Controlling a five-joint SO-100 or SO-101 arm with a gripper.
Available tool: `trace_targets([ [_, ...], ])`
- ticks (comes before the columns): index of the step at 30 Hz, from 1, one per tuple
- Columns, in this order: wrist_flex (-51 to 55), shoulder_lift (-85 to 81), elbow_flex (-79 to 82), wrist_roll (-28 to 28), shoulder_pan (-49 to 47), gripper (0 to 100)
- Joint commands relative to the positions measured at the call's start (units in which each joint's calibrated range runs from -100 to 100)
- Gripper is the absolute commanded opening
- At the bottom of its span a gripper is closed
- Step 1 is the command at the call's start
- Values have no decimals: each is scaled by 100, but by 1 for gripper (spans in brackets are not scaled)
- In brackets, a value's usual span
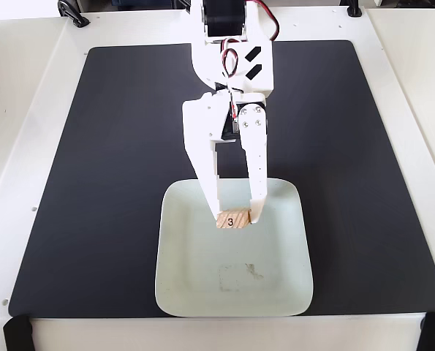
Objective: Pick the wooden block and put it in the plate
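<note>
The white arm reaches down from the top of the fixed view, and its gripper is shut on the wooden block. The block is small and tan, with a "3" on its near end face, and it sits between the two white fingertips. It is over the upper middle of the plate, a pale mint square with rounded corners and a faint smudge inside. Whether the block touches the plate's floor cannot be told from this angle.
The plate lies on a black mat that covers a white table. Black clamps sit at the lower corners and along the top edge. Red and black wires run along the arm's upper link.
</note>
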Motion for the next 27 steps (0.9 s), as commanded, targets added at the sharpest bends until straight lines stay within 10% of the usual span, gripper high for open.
trace_targets([
  [1,-51,-23,-280,120,37,1],
  [14,-113,-32,-280,200,48,2],
  [27,-78,-32,-271,280,138,34],
])
